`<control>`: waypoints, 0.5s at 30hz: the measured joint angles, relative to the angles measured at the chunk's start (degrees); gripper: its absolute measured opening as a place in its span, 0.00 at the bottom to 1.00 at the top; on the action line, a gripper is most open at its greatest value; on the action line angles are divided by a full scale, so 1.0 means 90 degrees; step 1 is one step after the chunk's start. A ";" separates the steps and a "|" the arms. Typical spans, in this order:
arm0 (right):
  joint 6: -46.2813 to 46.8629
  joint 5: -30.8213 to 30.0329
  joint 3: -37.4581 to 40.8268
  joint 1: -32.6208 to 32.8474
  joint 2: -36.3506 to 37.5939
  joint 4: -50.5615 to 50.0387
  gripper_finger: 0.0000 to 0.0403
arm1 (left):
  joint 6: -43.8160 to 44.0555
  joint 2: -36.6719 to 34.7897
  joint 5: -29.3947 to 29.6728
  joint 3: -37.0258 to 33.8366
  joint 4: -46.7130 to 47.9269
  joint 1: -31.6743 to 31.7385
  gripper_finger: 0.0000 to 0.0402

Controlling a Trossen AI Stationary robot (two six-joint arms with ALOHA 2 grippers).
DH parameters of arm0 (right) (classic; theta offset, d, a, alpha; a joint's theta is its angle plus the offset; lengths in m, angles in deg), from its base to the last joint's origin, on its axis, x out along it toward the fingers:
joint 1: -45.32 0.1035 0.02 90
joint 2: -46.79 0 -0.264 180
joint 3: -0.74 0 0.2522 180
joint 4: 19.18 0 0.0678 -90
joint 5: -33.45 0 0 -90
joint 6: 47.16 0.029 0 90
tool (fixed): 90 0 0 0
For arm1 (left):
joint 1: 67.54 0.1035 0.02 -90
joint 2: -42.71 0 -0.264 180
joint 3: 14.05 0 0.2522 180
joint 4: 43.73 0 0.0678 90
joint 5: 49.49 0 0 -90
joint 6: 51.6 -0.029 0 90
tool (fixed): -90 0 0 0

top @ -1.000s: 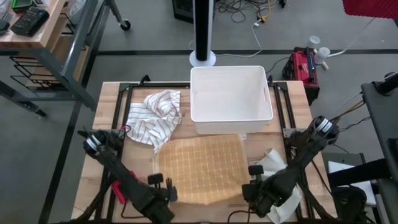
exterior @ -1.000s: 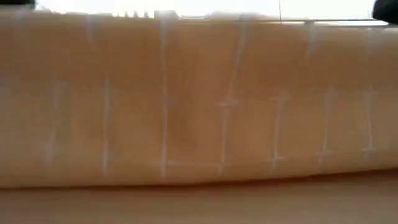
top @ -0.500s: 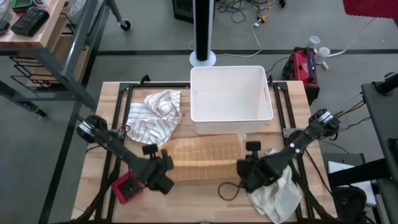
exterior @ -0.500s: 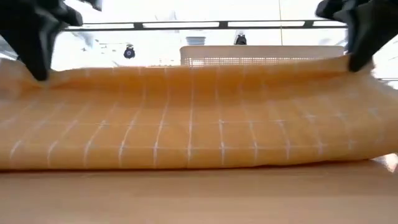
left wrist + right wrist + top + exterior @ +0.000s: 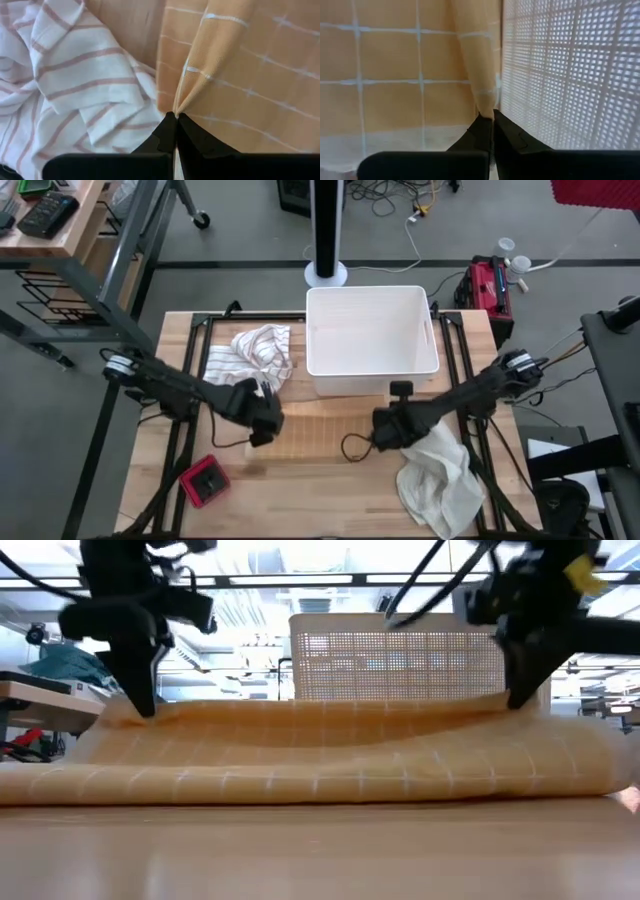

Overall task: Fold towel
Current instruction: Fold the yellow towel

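Change: Both arms have carried the near edge of the orange towel [image 5: 320, 430] away from the table's front and across toward the white bin [image 5: 372, 330]; a second ago the cloth lay spread wide, and now it shows from above as a narrow doubled band.
Meaning for the task: judged from the low view, the first fold looks nearly made, with the upper layer draped over the lower and a rounded crease facing the table's front. The carried edge is not yet released.
Left gripper [image 5: 175, 116]: fingers pinched tight on one corner of the towel, beside the striped white cloth [image 5: 250, 365].
Right gripper [image 5: 492, 114]: fingers likewise clamped on the opposite corner, right against the bin's perforated wall.
Location: the towel lies mid-table, just in front of the bin, between the two grippers, on the wooden table [image 5: 330, 500].
Orientation: its long axis runs across the table from the left arm's side to the right arm's; the folded crease faces the front edge, while the gripped edge faces the bin.
Lie of the cloth: the top layer sags slightly in the middle between the two raised corners.
Also on the table: a red and black object [image 5: 206, 480] near the front left, and a crumpled white cloth [image 5: 440, 475] at the front right.
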 joint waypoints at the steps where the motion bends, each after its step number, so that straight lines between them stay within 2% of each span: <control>1: -0.0107 0.0001 0.0078 -0.0103 0.0021 0.0087 0.00 | -0.0115 -0.0007 -0.0024 -0.0062 -0.0072 0.0099 0.00; 7: -0.0702 0.0021 0.0358 -0.0648 0.0222 0.0648 0.00 | -0.0545 -0.0002 -0.0160 -0.0250 -0.0077 0.0429 0.00; 15: -0.1474 0.0205 0.0362 -0.1212 0.0245 0.1269 0.00 | -0.0814 -0.0002 0.0161 -0.0258 -0.0182 0.0735 0.04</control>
